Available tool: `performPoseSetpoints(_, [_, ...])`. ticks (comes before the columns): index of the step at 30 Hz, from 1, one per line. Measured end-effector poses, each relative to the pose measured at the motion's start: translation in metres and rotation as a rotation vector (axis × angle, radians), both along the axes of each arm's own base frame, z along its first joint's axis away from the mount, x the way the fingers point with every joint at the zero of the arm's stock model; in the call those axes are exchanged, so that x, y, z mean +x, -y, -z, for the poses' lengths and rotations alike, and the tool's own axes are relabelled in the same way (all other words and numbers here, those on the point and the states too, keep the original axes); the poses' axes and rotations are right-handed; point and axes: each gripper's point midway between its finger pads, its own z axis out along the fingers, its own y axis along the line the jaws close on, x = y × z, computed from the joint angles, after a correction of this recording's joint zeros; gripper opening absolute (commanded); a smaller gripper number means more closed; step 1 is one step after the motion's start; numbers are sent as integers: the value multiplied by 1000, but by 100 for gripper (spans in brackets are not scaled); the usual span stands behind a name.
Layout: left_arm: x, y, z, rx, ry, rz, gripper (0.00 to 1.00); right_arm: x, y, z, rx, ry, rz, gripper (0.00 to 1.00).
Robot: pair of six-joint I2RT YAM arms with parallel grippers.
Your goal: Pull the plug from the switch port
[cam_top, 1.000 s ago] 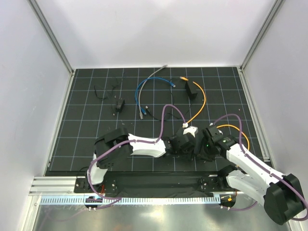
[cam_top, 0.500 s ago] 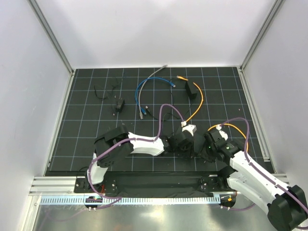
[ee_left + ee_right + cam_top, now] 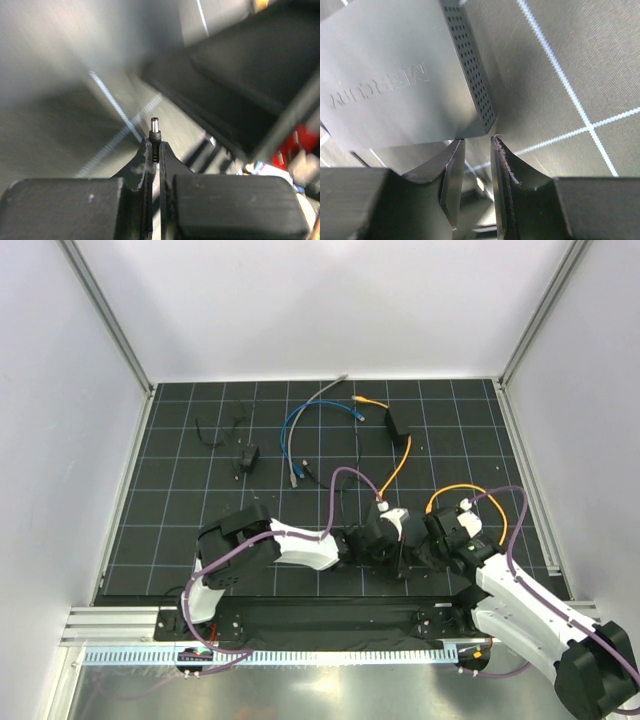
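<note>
The left gripper (image 3: 154,148) is pinching the plug (image 3: 154,129) at the very ends of its fingers, its jaws all but closed on it. The plug is showing as a short silvery round pin on a black collar. It is sticking straight out past the fingertips, its tip bare and touching nothing. A blurred dark shape is looming beyond it to the right.

The right gripper (image 3: 477,142) is holding its jaws a narrow way apart, with the tips right at the near corner of the switch (image 3: 395,75). They are not gripping it. The switch is showing a flat dark face with raised lettering and a side wall full of small holes, with the gridded mat (image 3: 560,60) beside it.

From above, both grippers are crowding together near the front middle, and the orange cable (image 3: 372,402) is trailing away toward the back.
</note>
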Motion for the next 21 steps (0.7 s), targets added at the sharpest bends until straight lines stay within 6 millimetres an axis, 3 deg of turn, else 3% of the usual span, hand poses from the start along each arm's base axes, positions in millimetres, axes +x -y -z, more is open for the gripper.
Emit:
performPoseSetpoints(5, [-19, 0, 1, -24, -47, 25, 0, 9, 6, 3, -14, 29, 66, 34])
performPoseSetpoints(11, [-19, -14, 0, 24, -32, 15, 0, 8, 7, 1, -28, 28, 49, 36])
performPoseSetpoints(17, [-6, -54, -2, 185, 62, -14, 0, 8, 8, -28, -51, 66, -37, 39])
performPoseSetpoints(21, [15, -79, -19, 262, 126, -44, 0, 9, 6, -50, -64, 90, -103, 41])
